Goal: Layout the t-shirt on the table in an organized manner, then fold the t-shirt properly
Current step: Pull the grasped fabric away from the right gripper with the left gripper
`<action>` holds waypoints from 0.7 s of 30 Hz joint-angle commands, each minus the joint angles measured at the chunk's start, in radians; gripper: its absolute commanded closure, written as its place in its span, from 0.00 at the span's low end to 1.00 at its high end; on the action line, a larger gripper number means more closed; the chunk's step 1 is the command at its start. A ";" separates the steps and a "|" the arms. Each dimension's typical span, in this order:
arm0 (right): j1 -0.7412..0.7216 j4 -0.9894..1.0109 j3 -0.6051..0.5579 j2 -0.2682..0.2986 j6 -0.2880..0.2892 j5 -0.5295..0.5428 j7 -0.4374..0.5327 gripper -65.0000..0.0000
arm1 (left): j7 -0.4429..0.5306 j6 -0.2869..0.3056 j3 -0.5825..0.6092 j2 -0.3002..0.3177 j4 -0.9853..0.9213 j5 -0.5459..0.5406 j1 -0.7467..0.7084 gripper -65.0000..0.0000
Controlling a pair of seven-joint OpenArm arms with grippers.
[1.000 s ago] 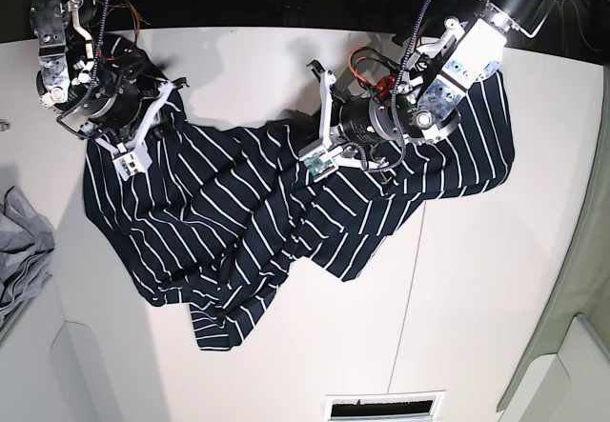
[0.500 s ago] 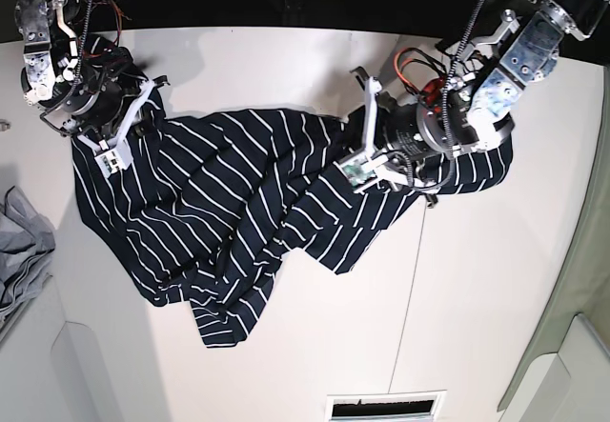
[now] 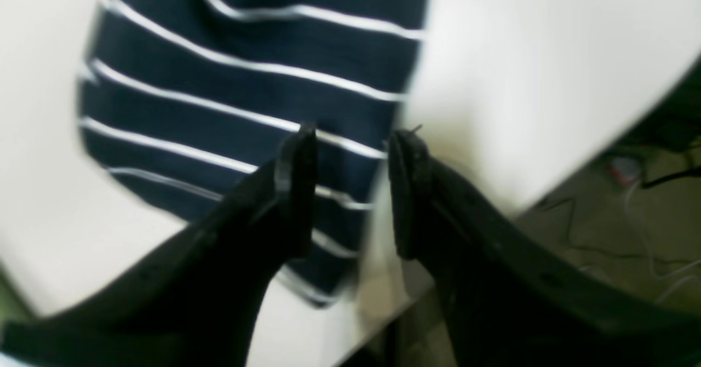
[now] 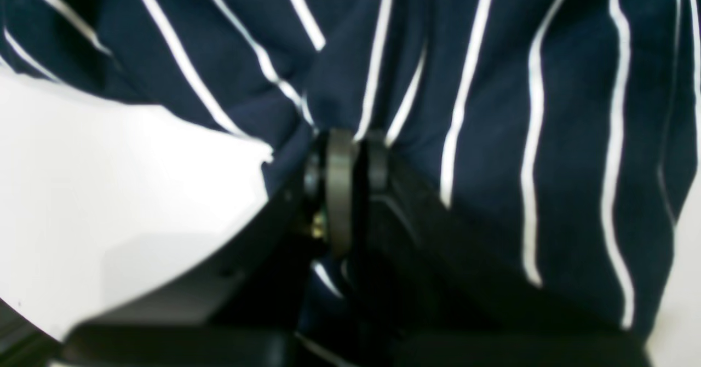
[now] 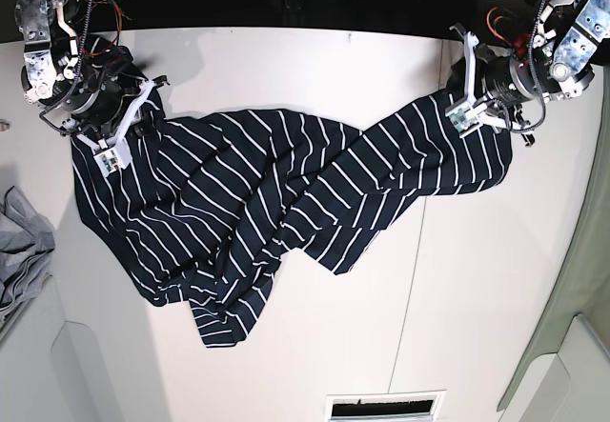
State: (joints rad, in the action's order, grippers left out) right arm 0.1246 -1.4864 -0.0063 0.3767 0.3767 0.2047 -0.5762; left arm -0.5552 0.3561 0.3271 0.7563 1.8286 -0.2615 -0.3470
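White tabletop fills most of what we see: the table [image 5: 315, 79] runs wide and flat, with a thin dark seam down its right half; beyond its far edge we make out dark clutter and cables. Across it lies the t-shirt [image 5: 257, 212], navy with thin white stripes, rumpled and spread slantwise from the upper left corner toward the upper right, with a folded lobe hanging down toward the near edge; it is not flat, and creases cross its middle. At the left margin we see a grey garment [image 5: 19, 241], apart from the shirt.

On the base view's left, the right gripper [image 5: 119, 141] sits at the shirt's upper left corner; in its wrist view the right gripper [image 4: 345, 186] has its jaws pressed together with a pinch of striped cloth [image 4: 493, 82] between them. On the base view's right, the left gripper [image 5: 467, 98] hovers at the shirt's upper right end; in its wrist view the left gripper [image 3: 350, 191] stands parted, nothing between the fingers, with the cloth's edge [image 3: 246, 82] below and bare table [image 3: 520, 71] beside it; that view is blurred.
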 commanded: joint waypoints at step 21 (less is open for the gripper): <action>0.000 -0.004 0.003 0.008 -0.006 0.002 -0.023 1.00 | 0.113 -0.008 -0.010 -0.113 -0.274 0.201 0.067 0.91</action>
State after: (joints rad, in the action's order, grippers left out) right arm 0.1246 -1.4864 -0.0063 0.3763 0.3737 0.2165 -0.5766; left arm -0.4114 0.3515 0.3206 0.6292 1.5547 -0.0689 -0.2798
